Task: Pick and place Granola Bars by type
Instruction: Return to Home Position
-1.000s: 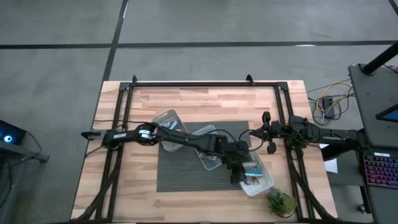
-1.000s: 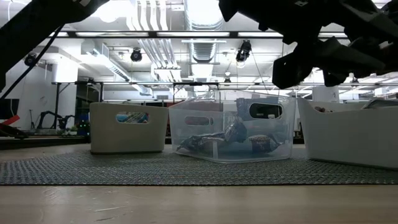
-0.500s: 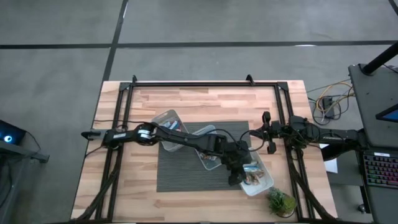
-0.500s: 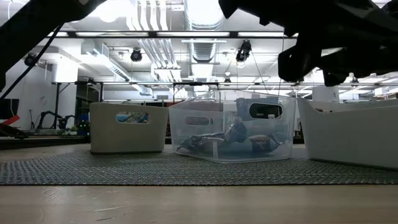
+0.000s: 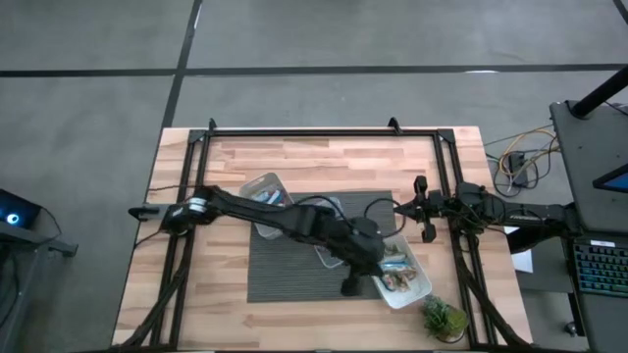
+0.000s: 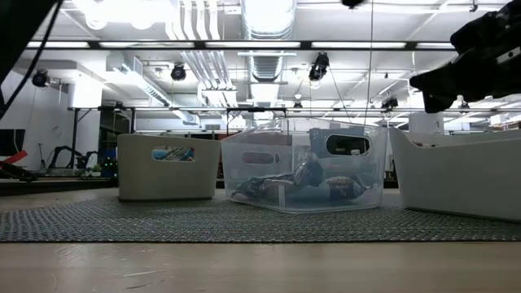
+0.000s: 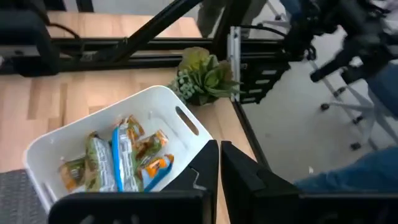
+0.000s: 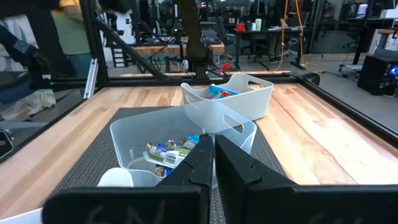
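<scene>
Left end effector (image 5: 349, 287) closed, empty, above the mat (image 5: 285, 275) beside the white bin (image 5: 420, 291) containing granola bars (image 5: 397, 278). Right end effector (image 5: 400, 208) closed, empty, near the table (image 5: 324, 162) right side.

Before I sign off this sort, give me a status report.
Left end effector shut, empty, beside white bin. Right end effector shut, at table's right side. Granola bars in bins, none loose. Nothing obstructing.

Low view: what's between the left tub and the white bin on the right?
In the low view, a clear tub holding wrapped bars stands on the mat between the left tub and the white bin.
</scene>
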Controlling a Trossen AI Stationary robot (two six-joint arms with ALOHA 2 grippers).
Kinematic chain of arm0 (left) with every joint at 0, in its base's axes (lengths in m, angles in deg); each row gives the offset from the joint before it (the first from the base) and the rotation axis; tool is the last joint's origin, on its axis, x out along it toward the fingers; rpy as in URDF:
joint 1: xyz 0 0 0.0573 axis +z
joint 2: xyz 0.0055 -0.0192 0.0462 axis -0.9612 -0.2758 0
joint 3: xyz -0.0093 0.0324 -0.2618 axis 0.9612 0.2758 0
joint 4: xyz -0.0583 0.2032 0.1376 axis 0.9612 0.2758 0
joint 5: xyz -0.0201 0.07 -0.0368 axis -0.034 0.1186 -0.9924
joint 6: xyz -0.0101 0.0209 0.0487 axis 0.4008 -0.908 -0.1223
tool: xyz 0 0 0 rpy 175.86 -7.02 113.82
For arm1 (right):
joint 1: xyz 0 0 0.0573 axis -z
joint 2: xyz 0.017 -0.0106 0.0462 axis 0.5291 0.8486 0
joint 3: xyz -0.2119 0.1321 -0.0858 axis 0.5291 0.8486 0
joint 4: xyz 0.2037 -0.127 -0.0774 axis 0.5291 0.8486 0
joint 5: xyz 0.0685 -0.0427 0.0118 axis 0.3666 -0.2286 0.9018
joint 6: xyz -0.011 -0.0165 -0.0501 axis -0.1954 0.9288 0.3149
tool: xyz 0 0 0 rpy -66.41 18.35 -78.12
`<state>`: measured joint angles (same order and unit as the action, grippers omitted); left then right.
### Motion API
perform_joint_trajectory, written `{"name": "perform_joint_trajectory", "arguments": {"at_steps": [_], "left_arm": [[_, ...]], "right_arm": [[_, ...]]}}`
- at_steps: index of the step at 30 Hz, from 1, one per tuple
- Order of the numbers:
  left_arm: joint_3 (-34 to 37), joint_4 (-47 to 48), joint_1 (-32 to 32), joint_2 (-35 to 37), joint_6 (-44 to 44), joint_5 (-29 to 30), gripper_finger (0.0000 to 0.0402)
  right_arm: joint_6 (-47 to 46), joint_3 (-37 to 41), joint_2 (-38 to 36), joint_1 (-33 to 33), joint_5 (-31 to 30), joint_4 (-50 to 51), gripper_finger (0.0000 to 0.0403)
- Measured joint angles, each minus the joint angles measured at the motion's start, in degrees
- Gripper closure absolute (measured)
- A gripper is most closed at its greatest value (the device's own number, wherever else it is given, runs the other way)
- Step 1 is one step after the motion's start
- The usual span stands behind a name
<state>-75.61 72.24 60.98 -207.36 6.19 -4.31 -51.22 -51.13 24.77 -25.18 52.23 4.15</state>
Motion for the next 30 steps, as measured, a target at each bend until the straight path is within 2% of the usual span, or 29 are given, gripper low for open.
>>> {"name": "perform_joint_trajectory", "arguments": {"at_steps": [4,15,19,22,30], "left_arm": [[9.6,-0.6,-0.2,8.6,-3.3,1.0,0.0401],[49.9,-18.9,0.8,36.9,-3.8,7.8,0.0401],[60.3,-19.1,1.3,46.1,-3.7,11.2,0.0401],[66.9,-19.1,1.3,52.7,-3.4,11.4,0.0401],[82.2,-29.5,3.1,67.2,-8.0,14.8,0.0401]], "right_arm": [[0.0,0.0,0.1,0.0,0.0,0.0,0.0394],[0.1,0.0,0.2,0.0,0.0,0.0,0.0394],[0.0,0.0,0.2,0.0,0.0,0.0,0.0394],[0.0,0.0,0.2,0.0,0.0,0.0,0.0394],[0.1,0.0,0.2,0.0,0.0,0.0,0.0394]]}}
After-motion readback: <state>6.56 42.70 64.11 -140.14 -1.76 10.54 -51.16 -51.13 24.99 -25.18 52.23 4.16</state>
